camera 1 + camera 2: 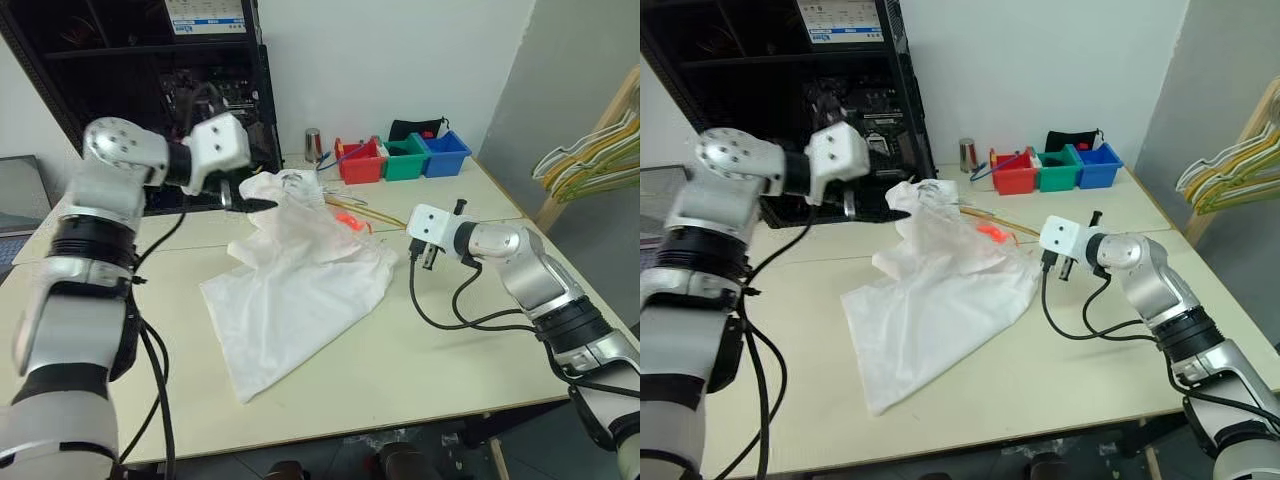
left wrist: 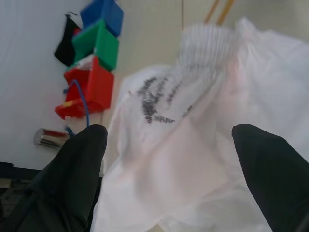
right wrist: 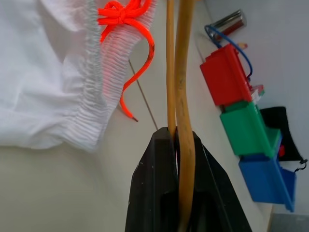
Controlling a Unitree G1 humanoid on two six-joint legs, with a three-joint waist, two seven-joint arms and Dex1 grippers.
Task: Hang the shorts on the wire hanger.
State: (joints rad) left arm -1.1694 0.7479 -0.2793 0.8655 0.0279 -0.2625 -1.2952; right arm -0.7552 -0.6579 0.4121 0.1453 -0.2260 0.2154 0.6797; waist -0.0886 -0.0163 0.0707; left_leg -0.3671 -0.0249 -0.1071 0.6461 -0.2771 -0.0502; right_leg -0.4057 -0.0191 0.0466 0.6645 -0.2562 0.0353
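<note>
The white shorts (image 1: 300, 290) lie crumpled in the middle of the table (image 1: 450, 360), their far end raised in a peak. My left gripper (image 1: 255, 203) is open at that peak. In the left wrist view its fingers (image 2: 77, 159) stand wide apart with the gathered waistband (image 2: 203, 48) just ahead. My right gripper (image 1: 422, 256) sits to the right of the shorts. It is shut on the yellow-orange wire hanger (image 3: 182, 72), whose wire (image 1: 378, 216) runs toward the fabric and is hidden under it. The orange-red drawstring (image 3: 126, 14) lies beside the wire.
Red (image 1: 360, 162), green (image 1: 404, 158) and blue (image 1: 445, 153) bins and a metal can (image 1: 313, 144) stand at the table's far edge. A black shelf (image 1: 150, 60) rises at the back left. Several hangers (image 1: 590, 160) hang on a wooden rack at the right.
</note>
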